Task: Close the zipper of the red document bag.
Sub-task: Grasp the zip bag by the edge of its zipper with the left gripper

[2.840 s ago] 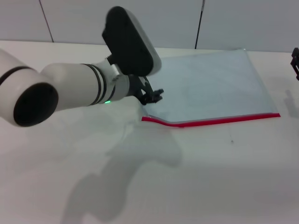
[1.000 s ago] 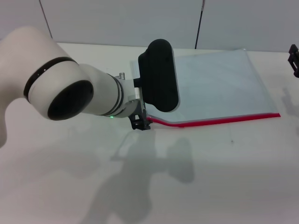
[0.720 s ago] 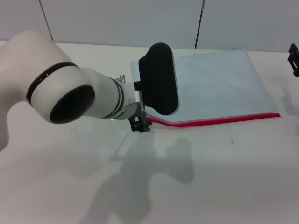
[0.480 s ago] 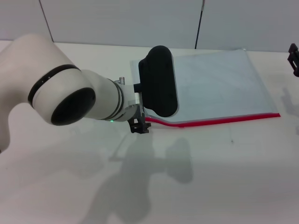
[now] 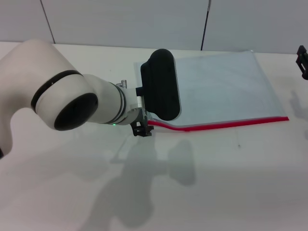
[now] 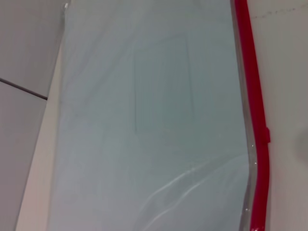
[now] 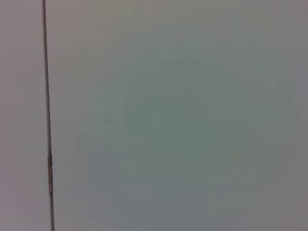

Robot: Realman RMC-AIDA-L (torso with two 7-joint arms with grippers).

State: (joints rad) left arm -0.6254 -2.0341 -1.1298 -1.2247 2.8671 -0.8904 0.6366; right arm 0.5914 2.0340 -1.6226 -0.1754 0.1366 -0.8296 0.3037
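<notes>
Translucent plastic, the red document bag is looking floppy and slick; the left gripper is working at the zipper left end, fingers unreadable; right gripper parked far right.

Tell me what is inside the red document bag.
Nothing shows through the translucent red document bag in the head or left wrist views; it looks flat and empty. The left gripper sits at the zipper's left end, and its wrist covers that corner, so that part is unseen.
</notes>
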